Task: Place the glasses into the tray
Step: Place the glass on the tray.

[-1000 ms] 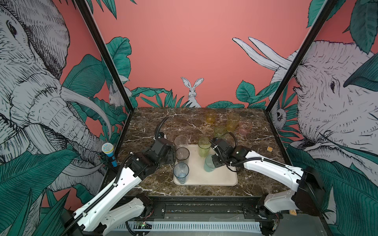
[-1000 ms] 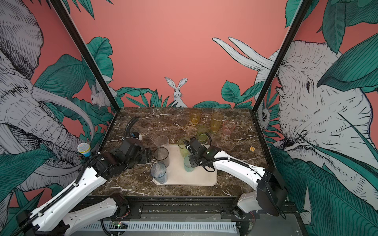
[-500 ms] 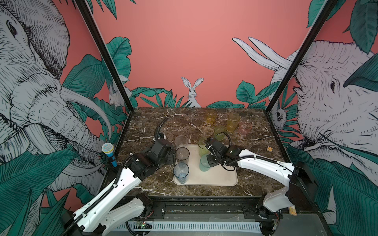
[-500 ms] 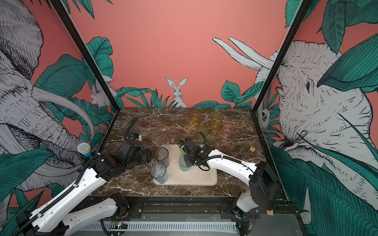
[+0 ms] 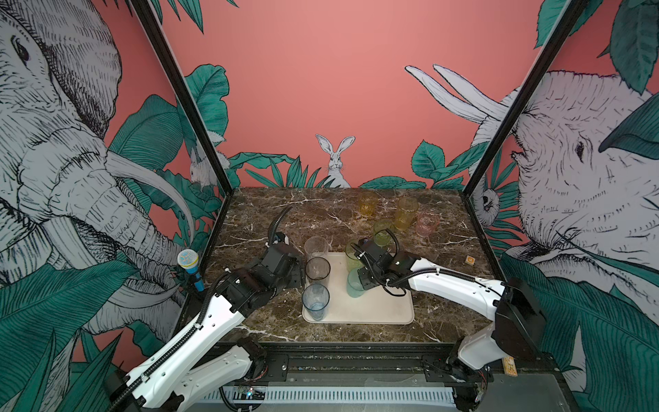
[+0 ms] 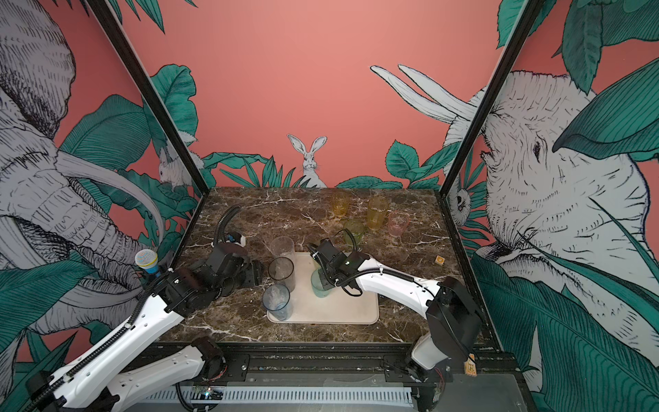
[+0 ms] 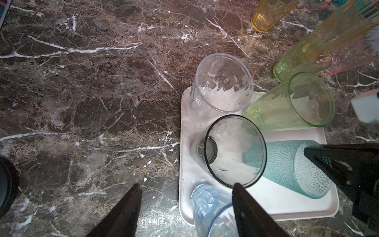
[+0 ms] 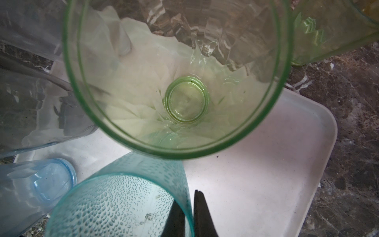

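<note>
The cream tray (image 5: pixel 387 308) (image 6: pixel 344 308) lies at the front middle of the marble table. Along its left side stand a clear glass (image 5: pixel 316 246), a smoky grey glass (image 5: pixel 317 269) and a blue glass (image 5: pixel 315 301). A tall green glass (image 5: pixel 353 254) stands at the tray's back. My right gripper (image 5: pixel 364 281) (image 8: pixel 189 197) is shut on the wall of the teal glass (image 5: pixel 354 285) (image 8: pixel 114 201), one finger inside and one outside, over the tray (image 8: pixel 256 174). My left gripper (image 5: pixel 296 274) (image 7: pixel 185 185) hangs open just left of the tray (image 7: pixel 287 197), holding nothing.
Behind the tray on the marble stand an amber glass (image 5: pixel 367 204), a tall yellow glass (image 5: pixel 405 213), a pink glass (image 5: pixel 427 223) and a short green glass (image 5: pixel 382 232). A small wooden cube (image 5: pixel 470 260) lies at the right. A toy microphone (image 5: pixel 190 264) stands by the left post.
My right gripper carried the teal glass a little leftward over the tray, then slowed to near still. The left arm has not moved.
</note>
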Motion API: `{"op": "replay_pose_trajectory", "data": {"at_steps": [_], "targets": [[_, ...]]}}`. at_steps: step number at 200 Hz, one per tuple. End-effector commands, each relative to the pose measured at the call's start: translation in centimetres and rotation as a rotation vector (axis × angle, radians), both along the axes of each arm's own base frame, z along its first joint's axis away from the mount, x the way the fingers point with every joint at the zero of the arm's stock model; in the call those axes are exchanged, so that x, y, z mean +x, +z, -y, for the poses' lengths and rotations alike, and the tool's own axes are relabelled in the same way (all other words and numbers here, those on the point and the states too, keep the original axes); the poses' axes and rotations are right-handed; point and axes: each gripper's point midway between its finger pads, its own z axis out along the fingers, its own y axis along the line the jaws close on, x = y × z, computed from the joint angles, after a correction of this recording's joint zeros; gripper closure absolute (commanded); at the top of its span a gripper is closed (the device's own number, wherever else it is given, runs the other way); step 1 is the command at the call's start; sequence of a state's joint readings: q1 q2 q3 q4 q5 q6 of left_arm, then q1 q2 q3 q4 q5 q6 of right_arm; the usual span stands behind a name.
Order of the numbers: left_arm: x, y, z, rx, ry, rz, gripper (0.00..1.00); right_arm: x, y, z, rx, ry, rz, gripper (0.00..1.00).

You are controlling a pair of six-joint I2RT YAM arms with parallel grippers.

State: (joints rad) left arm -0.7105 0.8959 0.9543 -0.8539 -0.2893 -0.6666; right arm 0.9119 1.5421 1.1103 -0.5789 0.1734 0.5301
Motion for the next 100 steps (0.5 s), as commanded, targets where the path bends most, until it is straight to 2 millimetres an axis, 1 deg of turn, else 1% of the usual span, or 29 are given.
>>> {"op": "replay_pose_trajectory", "data": {"at_steps": [1, 41, 100], "targets": [[-0.09, -0.16, -0.45, -0.003, 0.023, 0.003, 0.29, 0.82, 0.81, -0.94, 0.017, -0.004, 0.034, 1.0], [-0.1, -0.23, -0.44, -0.002, 0.022, 0.001, 0.29, 1.01, 0.65, -1.15, 0.01, -0.006, 0.029, 0.85], [-0.23, -0.63, -0.46, -0.004, 0.025, -0.009, 0.29, 1.03, 0.96, -1.24, 0.006, -0.01, 0.021, 0.74]]}}
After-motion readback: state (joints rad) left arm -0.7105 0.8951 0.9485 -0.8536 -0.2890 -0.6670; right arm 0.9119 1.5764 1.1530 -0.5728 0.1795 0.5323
